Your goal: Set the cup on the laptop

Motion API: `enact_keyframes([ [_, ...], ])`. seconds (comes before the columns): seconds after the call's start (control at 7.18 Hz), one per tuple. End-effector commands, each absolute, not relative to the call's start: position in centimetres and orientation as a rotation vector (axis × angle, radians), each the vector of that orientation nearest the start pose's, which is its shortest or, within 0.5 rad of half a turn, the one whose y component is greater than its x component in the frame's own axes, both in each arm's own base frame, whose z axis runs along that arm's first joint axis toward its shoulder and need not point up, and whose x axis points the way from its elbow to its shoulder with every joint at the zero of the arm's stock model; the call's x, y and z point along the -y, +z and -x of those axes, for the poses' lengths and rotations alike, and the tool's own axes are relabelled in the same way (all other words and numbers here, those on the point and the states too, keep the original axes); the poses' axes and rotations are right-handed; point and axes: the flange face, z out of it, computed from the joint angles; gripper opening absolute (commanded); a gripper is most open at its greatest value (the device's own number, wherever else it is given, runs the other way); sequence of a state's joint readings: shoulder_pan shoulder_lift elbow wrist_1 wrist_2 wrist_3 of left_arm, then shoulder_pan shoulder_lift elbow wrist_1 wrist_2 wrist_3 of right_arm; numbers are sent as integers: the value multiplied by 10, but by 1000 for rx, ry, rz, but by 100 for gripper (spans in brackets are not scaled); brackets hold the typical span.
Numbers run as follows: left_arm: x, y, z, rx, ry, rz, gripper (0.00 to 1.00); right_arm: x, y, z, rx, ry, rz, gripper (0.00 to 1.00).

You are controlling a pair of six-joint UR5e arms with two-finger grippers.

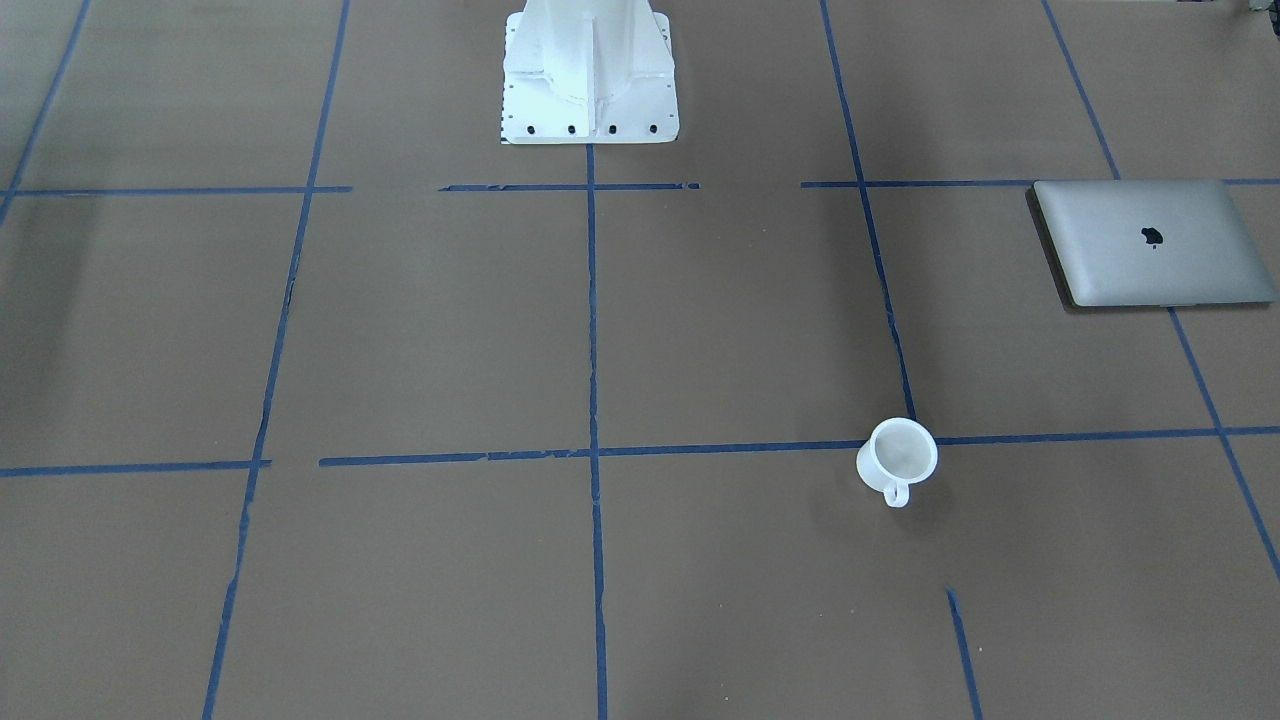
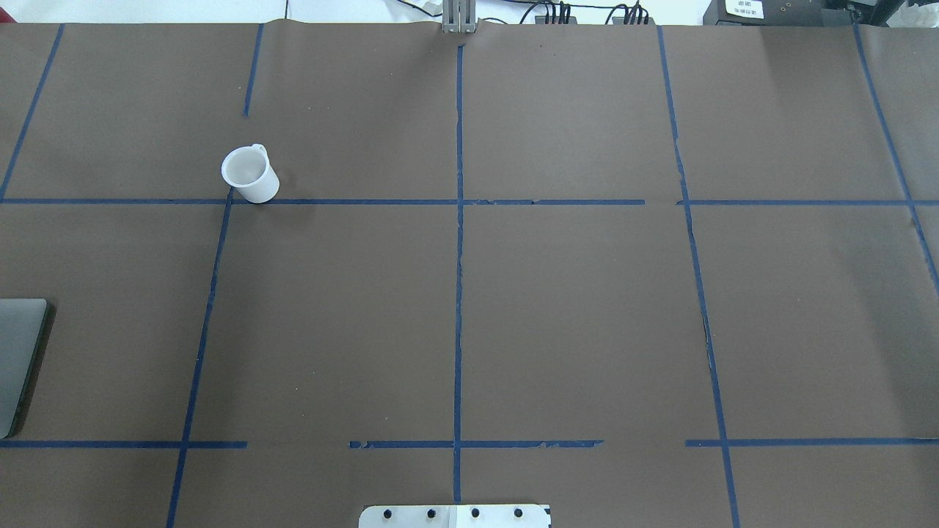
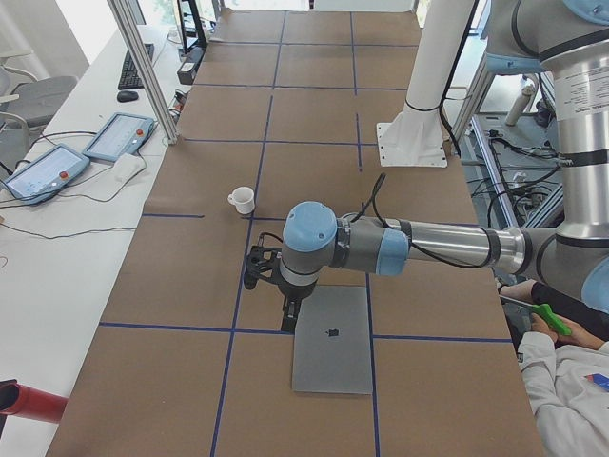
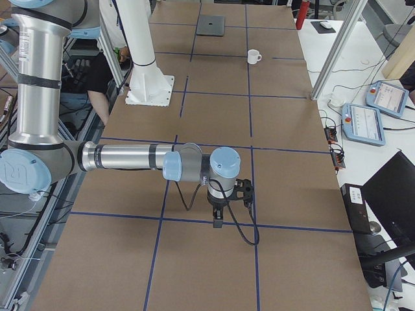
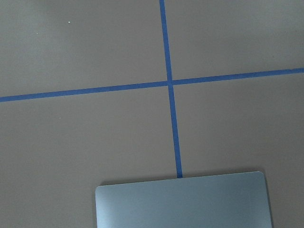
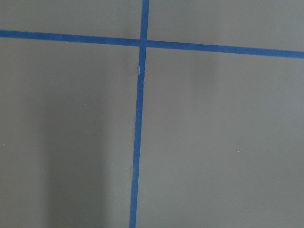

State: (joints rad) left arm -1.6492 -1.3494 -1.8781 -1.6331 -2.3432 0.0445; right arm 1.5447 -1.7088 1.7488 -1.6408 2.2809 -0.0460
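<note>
The small white cup (image 1: 897,460) stands upright on the brown table cover, handle towards the operators' side; it also shows in the overhead view (image 2: 249,174) and the exterior left view (image 3: 243,200). The closed silver-grey laptop (image 1: 1150,243) lies flat with its dark logo up, at the table's left end (image 2: 18,359); its edge fills the bottom of the left wrist view (image 5: 183,202). My left gripper (image 3: 287,324) hangs over the table beside the laptop's (image 3: 331,338) corner, well apart from the cup. My right gripper (image 4: 218,222) hangs far from both. I cannot tell whether either is open or shut.
The white robot pedestal (image 1: 590,70) stands at the table's middle rear. Blue tape lines (image 2: 458,257) grid the cover. Teach pendants (image 3: 119,136) and a metal post (image 3: 143,67) stand on the operators' side. A seated person (image 3: 561,352) is near the left arm's base.
</note>
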Motion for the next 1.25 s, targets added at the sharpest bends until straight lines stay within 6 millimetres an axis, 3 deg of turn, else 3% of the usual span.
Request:
enact_keyframes([
  [0.0,399,598,95,-769,27,-190,100,432,646,-57,711,-58,22,100],
  [0.28,400,596,91,-768,28,-180,100,432,646,-57,711,-58,22,100],
  [0.56,398,628,88,-809,12,-131,100,432,647,-57,711,-58,24,100],
  [0.7,407,619,72,-894,66,-187,100,432,647,-57,709,-58,24,100],
  [0.84,420,610,37,-941,29,-125,100,432,646,-57,711,-58,22,100],
  [0.97,467,557,-20,-966,73,-128,100,432,646,-57,711,-58,22,100],
  [1.11,505,512,-56,-984,82,-142,100,432,646,-57,711,-58,22,100],
])
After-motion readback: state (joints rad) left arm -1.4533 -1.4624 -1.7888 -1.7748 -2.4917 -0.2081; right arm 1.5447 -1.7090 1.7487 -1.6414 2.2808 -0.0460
